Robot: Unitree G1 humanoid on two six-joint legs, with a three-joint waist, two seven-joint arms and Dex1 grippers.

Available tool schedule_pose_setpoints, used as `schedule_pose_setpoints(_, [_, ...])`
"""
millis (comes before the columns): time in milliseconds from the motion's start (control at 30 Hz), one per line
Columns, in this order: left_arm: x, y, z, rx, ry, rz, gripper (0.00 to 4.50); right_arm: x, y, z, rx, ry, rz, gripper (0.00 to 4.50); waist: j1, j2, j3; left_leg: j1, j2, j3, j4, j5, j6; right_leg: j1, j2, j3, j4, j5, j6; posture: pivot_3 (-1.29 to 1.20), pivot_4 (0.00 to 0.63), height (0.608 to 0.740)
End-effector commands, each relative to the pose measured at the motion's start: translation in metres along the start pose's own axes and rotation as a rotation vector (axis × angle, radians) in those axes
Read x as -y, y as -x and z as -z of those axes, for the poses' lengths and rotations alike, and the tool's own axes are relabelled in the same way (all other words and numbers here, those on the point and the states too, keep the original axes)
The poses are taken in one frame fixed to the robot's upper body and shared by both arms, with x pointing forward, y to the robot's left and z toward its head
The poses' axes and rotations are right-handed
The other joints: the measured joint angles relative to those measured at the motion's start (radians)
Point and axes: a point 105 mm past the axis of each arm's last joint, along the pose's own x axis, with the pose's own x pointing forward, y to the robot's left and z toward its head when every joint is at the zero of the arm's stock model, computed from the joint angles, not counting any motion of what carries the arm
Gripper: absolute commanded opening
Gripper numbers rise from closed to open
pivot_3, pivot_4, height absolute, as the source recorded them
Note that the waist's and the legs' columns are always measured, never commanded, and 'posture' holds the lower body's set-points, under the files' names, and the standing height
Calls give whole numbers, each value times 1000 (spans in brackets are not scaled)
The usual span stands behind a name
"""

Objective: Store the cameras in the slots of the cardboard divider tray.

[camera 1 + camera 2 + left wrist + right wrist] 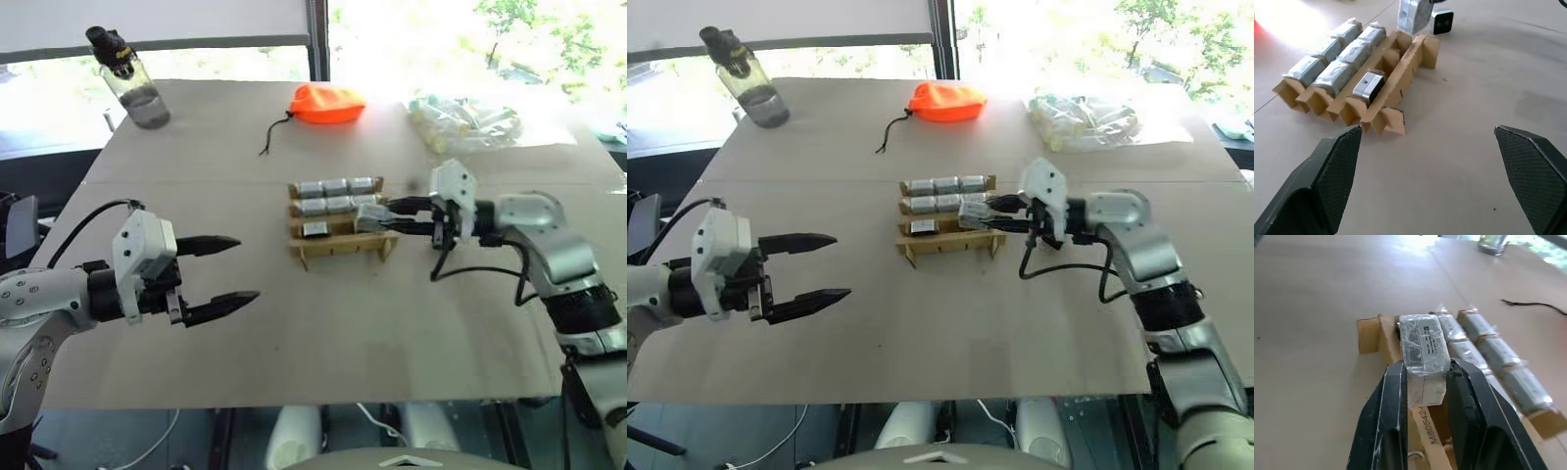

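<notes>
Right wrist view: right gripper point(1422, 382), jaws clamped on one wrapped camera point(1422, 350), held over the right end of the cardboard divider tray point(338, 245) (mid-bench). Six cameras point(338, 186) in back two rows, one in third. Left gripper point(220, 277), jaws apart, well left of tray.

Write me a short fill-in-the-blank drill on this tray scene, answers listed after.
1. The right gripper is shut on a ____.
2. The left gripper hovers with its fingers ____.
3. The two far rows of the cardboard divider tray hold ____ cameras each.
4. The pouch at the table's far side is ____.

Missing words: camera; open; three; orange
</notes>
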Motion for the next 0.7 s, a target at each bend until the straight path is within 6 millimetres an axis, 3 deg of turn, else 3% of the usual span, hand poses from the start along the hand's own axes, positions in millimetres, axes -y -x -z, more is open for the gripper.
schedule_pose_setpoints(33, [1,10,-8,14,-36,-56,4500,11,-9,-2,-7,84,-65,575,-4,0,0,0,0,0,0,0,0,0,-1,0,0,0,0,0,150,740])
schedule_pose_setpoints(233, [12,20,-8,6,-26,-106,4500,22,-27,-6,13,122,-118,575,-19,1,1,-1,0,-1,0,0,0,0,-2,-2,0,0,0,0,150,740])
schedule_pose_setpoints(433, [19,27,-7,-6,-15,-146,4500,19,-43,-4,35,138,-174,575,-24,1,1,1,0,-2,0,0,-1,0,-3,-2,1,0,0,0,150,740])
schedule_pose_setpoints(700, [18,29,-7,-12,-17,-160,4500,29,-53,6,-2,156,-120,575,-27,2,1,1,0,-2,-1,1,-2,0,-3,-2,2,0,0,0,150,740])
